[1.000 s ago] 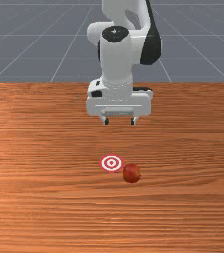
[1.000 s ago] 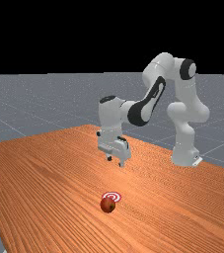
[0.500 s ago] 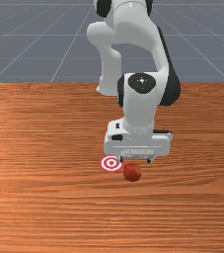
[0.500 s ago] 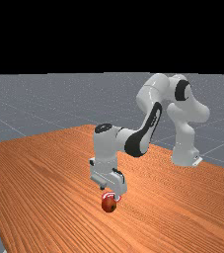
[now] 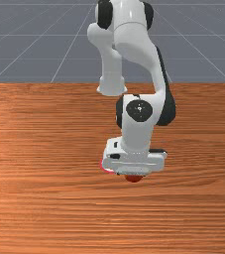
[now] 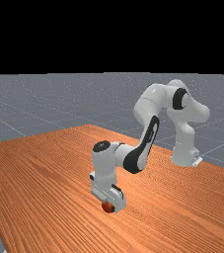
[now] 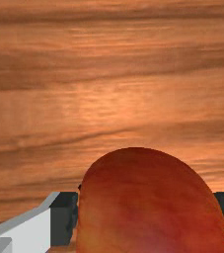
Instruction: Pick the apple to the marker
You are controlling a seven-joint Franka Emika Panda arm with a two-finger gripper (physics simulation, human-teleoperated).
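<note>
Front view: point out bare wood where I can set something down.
The table has bare wood left of the marker, right of the gripper, and below the apple toward the picture's bottom. It is crowded where gripper, apple and marker bunch together; keep your hand out from under the arm.

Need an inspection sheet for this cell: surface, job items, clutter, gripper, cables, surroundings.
Surface: orange-brown wood table, grain running across the front view.
Job items: red apple, partly hidden by the hand; round marker, mostly hidden, its red rim on the front view's left of the apple.
Clutter: nothing seen.
Gripper: low at the apple; grip cannot be confirmed.
Cables: nothing seen.
Surroundings: grey floor with pale grid lines beyond the table; arm base at the far view's right.
</note>
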